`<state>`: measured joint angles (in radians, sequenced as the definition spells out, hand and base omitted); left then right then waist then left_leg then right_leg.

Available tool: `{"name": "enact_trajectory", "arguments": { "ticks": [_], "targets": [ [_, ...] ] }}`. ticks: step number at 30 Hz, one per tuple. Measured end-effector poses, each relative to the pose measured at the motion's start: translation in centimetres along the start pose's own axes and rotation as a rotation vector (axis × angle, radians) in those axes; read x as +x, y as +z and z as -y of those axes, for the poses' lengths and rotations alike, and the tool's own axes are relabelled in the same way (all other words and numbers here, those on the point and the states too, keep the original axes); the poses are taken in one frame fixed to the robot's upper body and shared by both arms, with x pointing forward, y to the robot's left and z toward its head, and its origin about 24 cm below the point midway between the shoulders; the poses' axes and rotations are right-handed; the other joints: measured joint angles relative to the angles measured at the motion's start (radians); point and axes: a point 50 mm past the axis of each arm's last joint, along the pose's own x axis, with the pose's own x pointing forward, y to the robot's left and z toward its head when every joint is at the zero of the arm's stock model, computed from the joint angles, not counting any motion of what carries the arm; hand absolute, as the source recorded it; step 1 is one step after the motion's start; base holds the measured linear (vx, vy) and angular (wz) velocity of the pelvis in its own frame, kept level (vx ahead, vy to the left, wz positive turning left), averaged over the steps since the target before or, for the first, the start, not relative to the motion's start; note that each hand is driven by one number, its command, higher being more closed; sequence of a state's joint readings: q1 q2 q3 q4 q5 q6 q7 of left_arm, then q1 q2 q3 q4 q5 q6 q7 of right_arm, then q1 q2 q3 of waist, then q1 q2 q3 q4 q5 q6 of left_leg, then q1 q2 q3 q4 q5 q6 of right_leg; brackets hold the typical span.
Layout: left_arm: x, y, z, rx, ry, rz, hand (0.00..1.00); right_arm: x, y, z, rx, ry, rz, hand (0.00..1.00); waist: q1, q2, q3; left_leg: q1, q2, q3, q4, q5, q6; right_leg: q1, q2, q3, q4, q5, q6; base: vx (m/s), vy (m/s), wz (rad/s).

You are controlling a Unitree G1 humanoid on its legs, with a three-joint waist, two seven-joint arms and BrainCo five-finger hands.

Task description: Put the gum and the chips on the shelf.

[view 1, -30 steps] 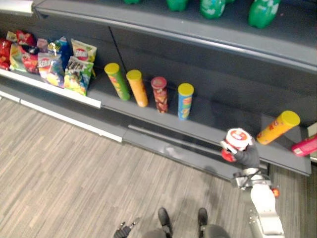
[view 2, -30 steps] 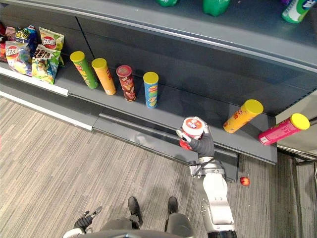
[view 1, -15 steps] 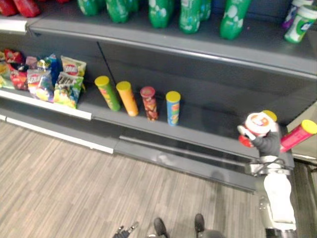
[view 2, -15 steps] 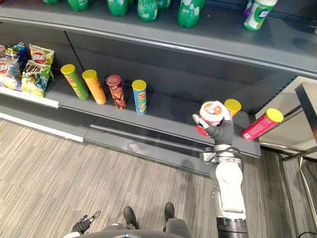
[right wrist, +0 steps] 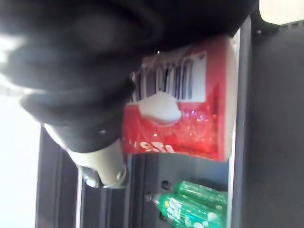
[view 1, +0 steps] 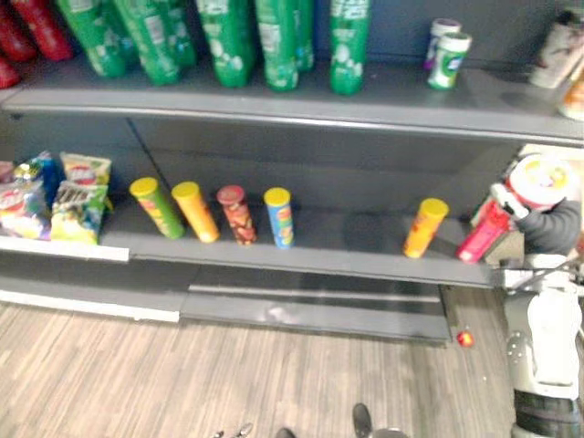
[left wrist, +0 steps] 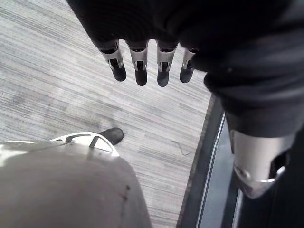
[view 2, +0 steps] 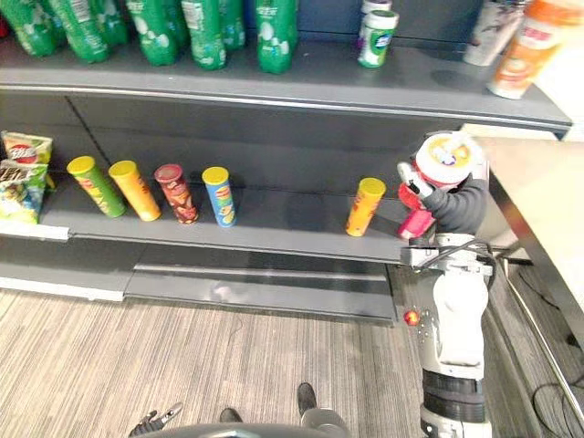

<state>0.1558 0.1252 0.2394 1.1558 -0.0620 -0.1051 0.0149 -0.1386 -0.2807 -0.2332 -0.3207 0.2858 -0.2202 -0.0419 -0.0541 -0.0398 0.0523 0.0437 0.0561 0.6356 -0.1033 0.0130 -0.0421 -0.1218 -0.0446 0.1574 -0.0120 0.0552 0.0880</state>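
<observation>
1. Grey store shelving runs across the scene, with green bottles (view 2: pixel 205 32) on the upper shelf (view 2: pixel 429 78) and standing chips cans (view 2: pixel 219 196) on the lower shelf (view 2: pixel 292 228).
2. Since a second ago the head camera has tipped up. The right hand (view 2: pixel 461 203) has carried the red chips can (view 2: pixel 449 162) from the lower shelf's front edge, past the orange can (view 2: pixel 365 206), to the shelf's right end and higher, fingers clenched round it.
3. The chips are not yet shelved; I judge the placing is still ahead.
4. The left hand (left wrist: pixel 140 66) hangs over the floor, fingers straight and holding nothing.
5. A pink can (view 2: pixel 415 222) is half hidden behind the right hand. Whether the white-and-green tubs (view 2: pixel 376 36) are gum is unclear.
</observation>
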Motion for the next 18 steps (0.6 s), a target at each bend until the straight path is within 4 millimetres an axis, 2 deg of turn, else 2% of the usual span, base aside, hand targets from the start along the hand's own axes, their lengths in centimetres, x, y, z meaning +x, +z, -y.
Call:
{"name": "enact_trajectory", "arguments": {
  "ticks": [6, 12, 18],
  "targets": [
    [-0.1, -0.3, 0.1, 0.043, -0.014, -0.008, 0.0, 1.9, 1.0, -1.4, 0.009, 0.094, 0.058, 1.0, 0.0, -0.009, -0.021, 0.034, -0.008, 0.074, 0.0, -0.017, 0.0, -0.008, 0.008, 0.074, 0.016, 0.007, 0.01, 0.0, -0.013, -0.37],
    [-0.1, -0.3, 0.1, 0.065, -0.02, -0.012, 0.0, 3.7, 1.5, -2.5, 0.054, 0.118, 0.082, 1.0, 0.002, -0.012, -0.023, 0.052, -0.012, 0.095, 0.0, -0.025, -0.004, 0.003, 0.008, 0.096, 0.014, 0.018, 0.013, 0.0, -0.015, -0.12],
    [-0.1, -0.3, 0.2, 0.08, -0.024, -0.016, 0.0, 7.3, 0.8, -3.2, 0.041, 0.128, 0.057, 1.0, 0.006, -0.009, -0.024, 0.047, -0.013, 0.08, -0.001, -0.024, -0.004, 0.005, 0.005, 0.085, 0.015, 0.016, 0.012, -0.01, -0.032, 0.06]
  ]
}}
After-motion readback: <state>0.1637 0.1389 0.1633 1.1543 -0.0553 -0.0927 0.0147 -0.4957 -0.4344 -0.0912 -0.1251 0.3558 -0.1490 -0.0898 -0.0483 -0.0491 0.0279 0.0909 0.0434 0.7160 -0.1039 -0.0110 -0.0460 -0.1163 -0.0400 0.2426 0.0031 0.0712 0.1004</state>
